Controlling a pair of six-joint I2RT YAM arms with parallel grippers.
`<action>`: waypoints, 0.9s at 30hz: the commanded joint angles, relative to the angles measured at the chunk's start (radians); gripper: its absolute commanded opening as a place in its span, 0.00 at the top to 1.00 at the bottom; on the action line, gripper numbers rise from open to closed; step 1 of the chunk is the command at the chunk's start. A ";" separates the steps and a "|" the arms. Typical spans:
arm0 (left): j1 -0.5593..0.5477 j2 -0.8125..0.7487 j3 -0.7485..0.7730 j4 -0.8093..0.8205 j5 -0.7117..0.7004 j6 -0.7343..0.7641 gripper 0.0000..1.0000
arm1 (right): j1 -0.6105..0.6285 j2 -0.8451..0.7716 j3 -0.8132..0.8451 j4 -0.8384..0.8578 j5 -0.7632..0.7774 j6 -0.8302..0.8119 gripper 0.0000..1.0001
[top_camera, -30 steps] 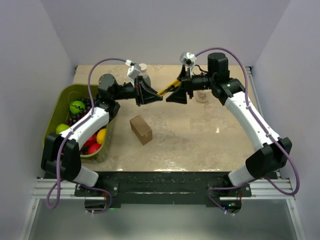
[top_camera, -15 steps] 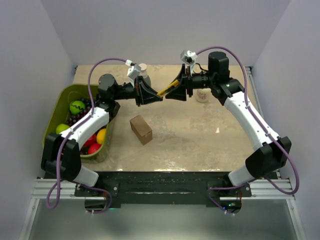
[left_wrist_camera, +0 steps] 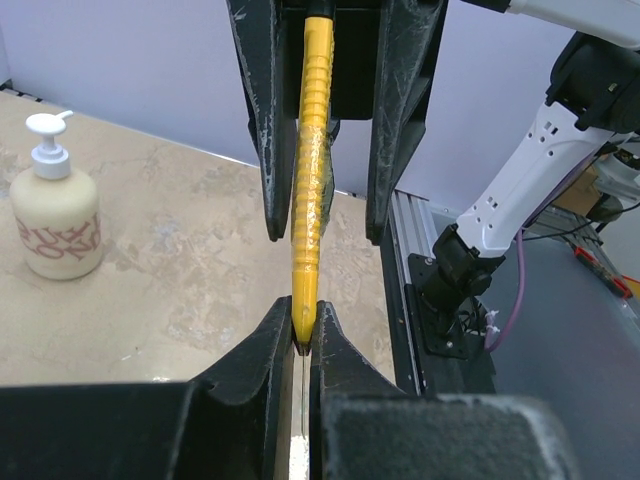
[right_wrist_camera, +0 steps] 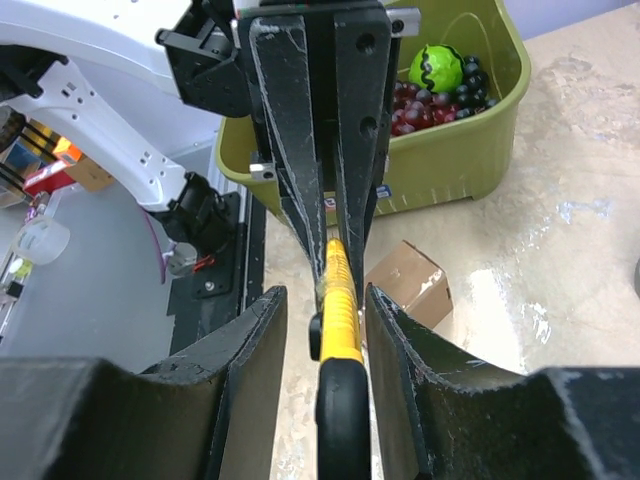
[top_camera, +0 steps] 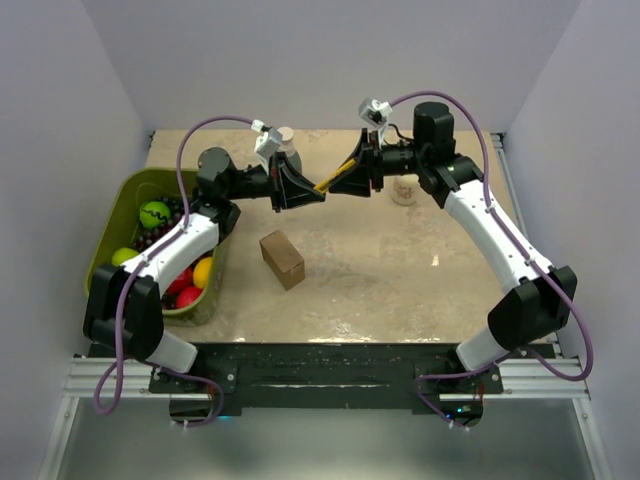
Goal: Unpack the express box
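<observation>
The express box [top_camera: 282,259], a small brown carton, stands shut on the table in front of both grippers; the right wrist view shows it below the fingers [right_wrist_camera: 405,285]. A yellow utility knife [top_camera: 335,178] hangs in the air between the two grippers. My left gripper [left_wrist_camera: 302,320] is shut on the knife's thin front end [left_wrist_camera: 310,190]. My right gripper [right_wrist_camera: 325,295] is open: its jaws flank the knife's black and yellow handle [right_wrist_camera: 340,320] with a gap on each side. Both grippers meet tip to tip above the table's back half.
A green bin [top_camera: 125,215] holding coloured balls and dark grapes sits at the left edge. A cream pump bottle [left_wrist_camera: 58,210] [top_camera: 404,191] stands at the back, near the right arm. A grey cylinder [top_camera: 286,138] stands behind the left wrist.
My right gripper has slid left along the knife handle toward the left gripper, and its jaws have narrowed around it. The left arm and the box have not moved.
</observation>
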 commanded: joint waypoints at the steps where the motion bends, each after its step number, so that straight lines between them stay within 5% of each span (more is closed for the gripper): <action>1: 0.002 0.009 0.013 0.040 0.014 -0.015 1.00 | 0.007 -0.005 0.030 0.075 -0.036 0.038 0.59; 13: 0.002 0.026 0.031 0.051 0.014 -0.027 1.00 | 0.007 0.005 0.018 0.039 -0.036 0.010 0.67; 22: 0.002 0.024 0.033 -0.017 -0.024 0.025 1.00 | 0.005 0.008 0.033 0.020 -0.036 0.018 1.00; 23: 0.005 0.024 0.040 -0.056 -0.046 0.051 0.96 | 0.002 0.000 0.045 -0.003 0.009 -0.006 1.00; 24: 0.009 0.023 0.045 -0.096 -0.072 0.083 0.84 | -0.008 -0.003 0.076 -0.061 0.071 -0.011 1.00; 25: 0.023 0.020 0.049 -0.166 -0.109 0.143 0.58 | -0.016 -0.011 0.093 -0.094 0.146 -0.009 1.00; 27: 0.054 0.010 0.069 -0.240 -0.141 0.244 0.38 | -0.039 -0.035 0.137 -0.169 0.390 0.000 1.00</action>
